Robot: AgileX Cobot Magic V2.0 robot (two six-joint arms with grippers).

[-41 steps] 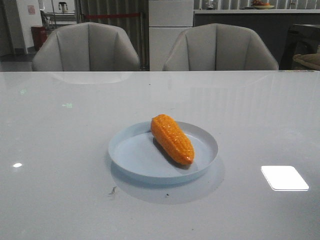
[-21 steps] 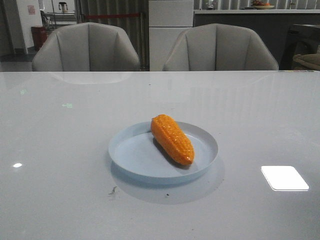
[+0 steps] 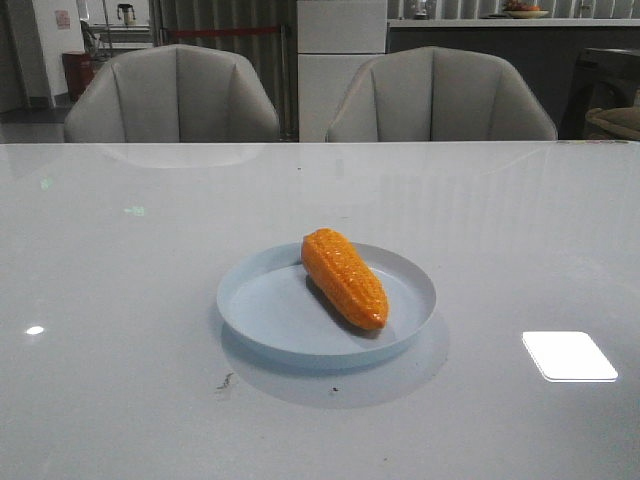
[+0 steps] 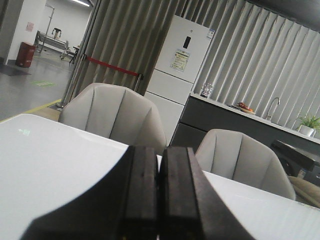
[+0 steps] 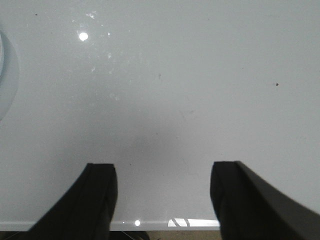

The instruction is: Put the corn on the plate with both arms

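The orange corn [image 3: 345,277] lies inside the pale blue plate [image 3: 260,310] at the middle of the table, thick end toward the far side. Neither arm shows in the front view. In the left wrist view my left gripper [image 4: 160,172] is shut with nothing between its black fingers and points over the table toward the chairs. In the right wrist view my right gripper [image 5: 162,177] is open above bare table near its front edge. A sliver of the plate's rim [image 5: 1,55] shows at that view's edge.
Two grey chairs [image 3: 175,95] [image 3: 440,95] stand behind the table's far edge. A white fridge [image 4: 182,70] and a counter are beyond them. A bright light reflection [image 3: 568,355] lies on the glossy tabletop at the right front.
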